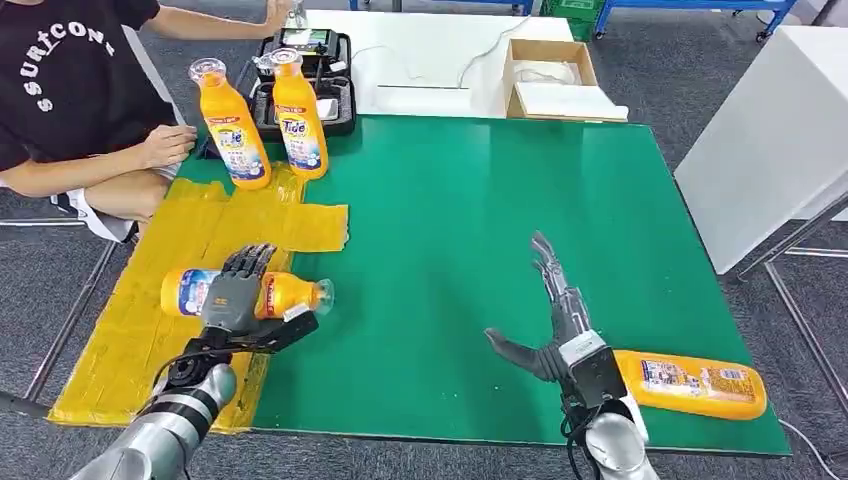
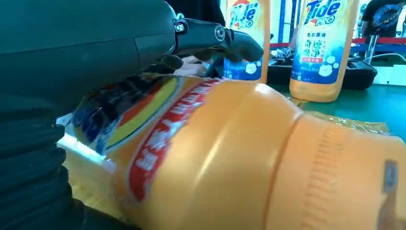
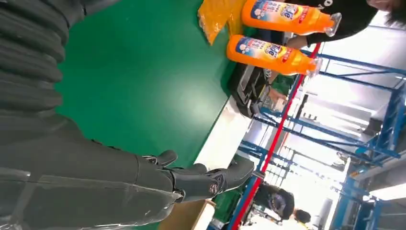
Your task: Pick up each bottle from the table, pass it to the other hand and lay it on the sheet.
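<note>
An orange detergent bottle [image 1: 290,293] [image 2: 230,158] lies on its side on the yellow sheet [image 1: 130,340], cap toward the green table [image 1: 450,250]. My left hand [image 1: 235,295] [image 2: 72,57] lies over its middle, fingers [image 2: 215,36] stretched straight across it and thumb on the near side. My right hand [image 1: 555,320] [image 3: 95,177] hovers open over the green table, fingers spread, holding nothing. A second orange bottle [image 1: 695,383] lies flat near the table's front right edge, just right of my right wrist. Two more bottles [image 1: 232,125] [image 1: 299,115] stand upright at the sheet's far end.
A person [image 1: 80,100] sits at the table's far left, one hand near the upright bottles. Behind the table are a black case [image 1: 315,80] and an open cardboard box [image 1: 550,75]. A white cabinet [image 1: 770,130] stands to the right.
</note>
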Motion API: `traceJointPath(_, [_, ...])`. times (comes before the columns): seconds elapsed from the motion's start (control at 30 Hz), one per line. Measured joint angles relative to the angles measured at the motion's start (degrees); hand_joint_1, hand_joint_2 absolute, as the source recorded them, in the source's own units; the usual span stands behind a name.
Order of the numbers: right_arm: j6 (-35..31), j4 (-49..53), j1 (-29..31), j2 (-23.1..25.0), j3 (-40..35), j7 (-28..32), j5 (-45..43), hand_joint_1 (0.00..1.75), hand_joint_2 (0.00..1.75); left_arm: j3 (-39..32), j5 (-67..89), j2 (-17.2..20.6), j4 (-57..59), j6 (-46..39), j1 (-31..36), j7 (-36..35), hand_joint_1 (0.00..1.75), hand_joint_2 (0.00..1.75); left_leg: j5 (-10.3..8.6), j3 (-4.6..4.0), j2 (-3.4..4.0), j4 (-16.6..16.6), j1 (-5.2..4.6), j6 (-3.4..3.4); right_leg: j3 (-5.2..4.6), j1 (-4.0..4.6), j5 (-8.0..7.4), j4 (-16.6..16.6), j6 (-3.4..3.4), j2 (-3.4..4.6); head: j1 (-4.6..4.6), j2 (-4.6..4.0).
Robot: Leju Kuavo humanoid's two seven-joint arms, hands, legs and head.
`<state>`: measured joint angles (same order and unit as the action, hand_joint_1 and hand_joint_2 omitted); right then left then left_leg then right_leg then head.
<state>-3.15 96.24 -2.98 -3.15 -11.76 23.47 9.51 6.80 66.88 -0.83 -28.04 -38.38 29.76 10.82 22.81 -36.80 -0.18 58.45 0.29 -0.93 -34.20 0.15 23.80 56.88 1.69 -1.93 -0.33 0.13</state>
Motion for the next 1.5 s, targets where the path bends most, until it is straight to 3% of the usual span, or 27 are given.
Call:
traceJointPath(0.47, [-0.74, -0.02, -0.68, -0.94, -0.46, -1.90, 4.42, 0.00, 1.75, -0.55, -3.69, -4.17, -5.97, -1.79, -5.38, 6.58, 0.00, 1.75, 0.01, -0.15, 0.00, 0.00, -0.02, -0.01, -0.14, -0.03, 0.00, 0.00, 0.01, 0.01, 0.00, 0.00])
traceJointPath(0.67, [-6.69, 0.37, -2.69, -2.03, -0.70, -3.24, 14.61, 0.00, 1.75, -4.29, 2.01, -8.16, -21.60, -1.81, -14.83, 13.12, 0.00, 1.75, 0.09, -0.23, 0.02, 0.00, -0.03, -0.02, -0.24, -0.03, 0.02, 0.00, 0.03, 0.03, 0.00, 0.00])
traceJointPath(0.8, [-8.74, 1.29, -4.36, -3.48, -0.77, -5.31, 20.44, 0.00, 1.75, -4.81, -1.17, -9.99, -27.17, -1.81, -19.59, 13.64, 0.00, 1.75, 0.15, -0.29, 0.02, 0.00, -0.04, -0.06, -0.35, -0.03, 0.03, -0.02, 0.03, 0.03, -0.02, 0.00])
traceJointPath(0.97, [-10.43, 4.00, -8.01, -8.79, -0.52, -10.89, 32.81, 0.00, 1.75, -4.76, -11.97, -11.08, -32.16, -1.81, -24.25, 17.31, 0.00, 1.75, 0.15, -0.35, -0.01, 0.01, -0.04, -0.06, -0.37, -0.03, 0.06, -0.02, 0.04, 0.02, -0.04, 0.00])
traceJointPath(1.2, [-10.60, 7.50, -11.76, -14.21, 1.05, -13.07, 35.24, 0.00, 1.75, -4.24, -15.63, -11.58, -37.03, -1.81, -26.93, 18.47, 0.00, 1.75, 0.17, -0.36, 0.00, 0.01, -0.05, -0.09, -0.39, -0.03, 0.04, -0.03, 0.04, 0.03, -0.04, 0.00])
traceJointPath(1.33, [-10.49, 9.53, -14.09, -17.25, 2.78, -17.43, 39.22, 0.00, 1.75, -4.02, -21.03, -12.17, -39.56, -1.81, -28.18, 20.98, 0.00, 1.75, 0.16, -0.35, -0.01, 0.01, -0.04, -0.10, -0.39, -0.03, 0.04, -0.03, 0.04, 0.00, -0.04, 0.00])
traceJointPath(1.5, [-3.60, 12.98, -20.08, -23.05, 10.43, -21.32, 38.98, 0.00, 1.75, -1.21, -28.77, -11.91, -43.29, -1.14, -29.86, 19.78, 0.00, 1.75, 0.24, -0.39, -0.01, 0.01, -0.12, -0.23, -0.39, -0.11, 0.06, -0.04, 0.07, 0.00, -0.04, 0.00])
